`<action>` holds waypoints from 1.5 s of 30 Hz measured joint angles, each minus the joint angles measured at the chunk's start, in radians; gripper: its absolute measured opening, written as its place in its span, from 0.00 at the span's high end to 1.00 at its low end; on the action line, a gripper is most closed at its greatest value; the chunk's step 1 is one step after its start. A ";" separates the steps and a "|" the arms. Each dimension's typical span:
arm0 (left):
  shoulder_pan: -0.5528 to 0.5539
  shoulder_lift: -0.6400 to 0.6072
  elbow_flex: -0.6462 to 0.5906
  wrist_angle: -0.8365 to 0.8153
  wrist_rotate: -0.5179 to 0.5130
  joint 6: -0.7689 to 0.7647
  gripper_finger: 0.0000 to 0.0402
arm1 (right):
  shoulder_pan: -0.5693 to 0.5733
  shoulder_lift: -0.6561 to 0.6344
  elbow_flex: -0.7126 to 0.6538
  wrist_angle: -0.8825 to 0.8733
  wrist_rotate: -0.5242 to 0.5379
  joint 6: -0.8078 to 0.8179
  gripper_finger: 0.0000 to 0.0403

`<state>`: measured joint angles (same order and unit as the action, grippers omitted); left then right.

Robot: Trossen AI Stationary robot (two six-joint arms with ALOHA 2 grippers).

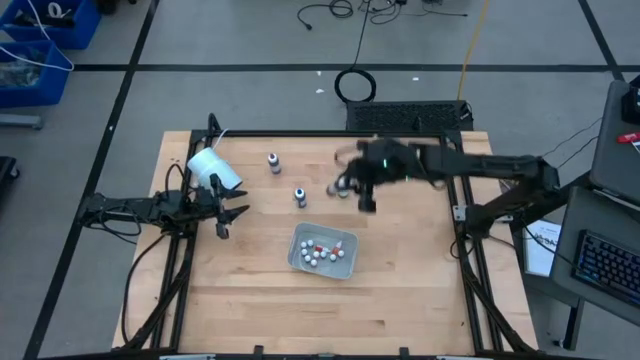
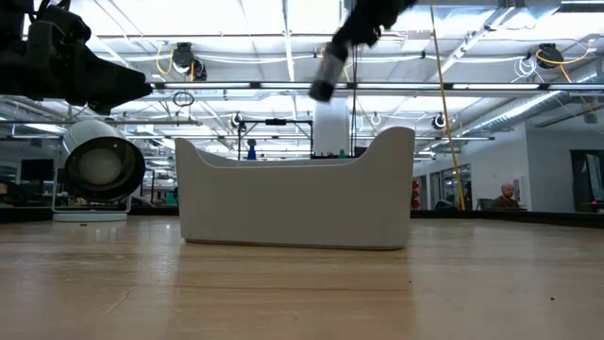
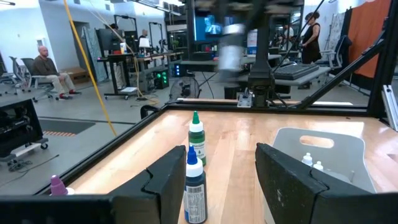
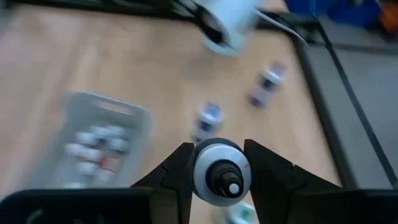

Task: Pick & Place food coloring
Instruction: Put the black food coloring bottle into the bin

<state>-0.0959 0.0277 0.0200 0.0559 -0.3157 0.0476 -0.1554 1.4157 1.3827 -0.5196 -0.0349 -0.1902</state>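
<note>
Right gripper: You see the right gripper (image 1: pixel 350 190) out over the middle of the table, above the wood and clear of it. In the right wrist view (image 4: pixel 219 171) its two fingers (image 4: pixel 177 171) are clenched on a bottle.
Held bottle: The held bottle (image 4: pixel 221 171) sits between the fingers, its black-tipped cap toward the wrist camera. In the low view it hangs in the air (image 2: pixel 327 74), tilted, above the tray. Its tint cannot be read.
Left gripper: The left gripper (image 1: pixel 228 212) waits at the left side of the table, beside the cup. Its fingers (image 3: pixel 163 180) stand apart with nothing between them.
Blue bottle: The blue bottle (image 3: pixel 195 186) stands upright on the wood in front of the left gripper; in the high view it is just above the tray (image 1: pixel 299 196).
Green bottle: The green bottle (image 3: pixel 196 137) stands upright behind the blue one, farther from the left gripper (image 1: pixel 273 162).
Pink-capped bottle: A pink cap (image 3: pixel 57 185) shows at the edge of the left wrist view; the body is hidden.
Tray: The tray (image 1: pixel 298 250) lies near the table's middle and holds small white-capped bottles (image 1: pixel 318 255).
Cup: The white cup (image 1: pixel 215 168) lies on its side near the table's left rear corner, its mouth toward the low camera (image 2: pixel 99 168).
Table: The wooden table (image 1: pixel 400 290) carries all of these.
Room: People sit and stand (image 3: pixel 50 68) well beyond the table.
</note>
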 joint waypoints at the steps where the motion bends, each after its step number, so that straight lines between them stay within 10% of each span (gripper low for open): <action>1: 0.000 0.000 0.000 0.000 0.000 0.000 0.51 | 0.050 -0.001 0.000 0.011 0.021 0.010 0.73; 13: 0.000 0.000 0.000 0.000 0.000 0.000 0.51 | 0.351 0.169 0.015 0.007 0.168 0.084 0.73; 45: 0.000 0.000 0.000 0.000 0.000 0.000 0.51 | 0.347 0.194 -0.088 -0.109 0.082 0.404 0.73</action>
<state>-0.0959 0.0280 0.0200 0.0557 -0.3157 0.0475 0.1918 1.6093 1.2951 -0.6289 0.0471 0.2138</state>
